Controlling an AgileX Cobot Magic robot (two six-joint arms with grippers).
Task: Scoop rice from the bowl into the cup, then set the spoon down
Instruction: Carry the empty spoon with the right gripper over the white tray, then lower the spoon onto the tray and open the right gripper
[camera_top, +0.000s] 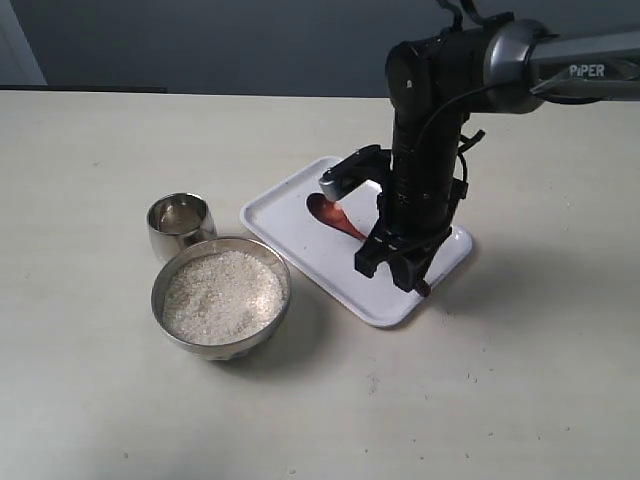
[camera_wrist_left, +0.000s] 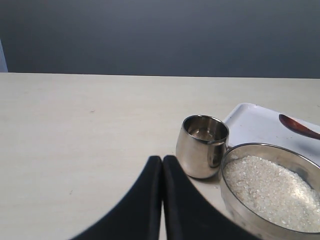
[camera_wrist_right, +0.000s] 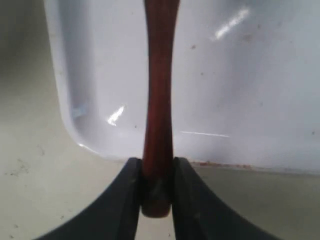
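The counter (camera_top: 120, 400) is wide and flat. It is a pale cream color with tiny dark specks and faint marks. Behind it stands a dark blue-gray wall (camera_top: 200, 45), plain and smooth. At the far left edge of the wall is a lighter, whitish strip (camera_top: 12, 45); what it is cannot be told. The light is soft and makes gentle shadows on the counter.

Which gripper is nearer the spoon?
Right. The right gripper clamps the spoon by its handle end; the left gripper is shut, on the far side of the cup from it.
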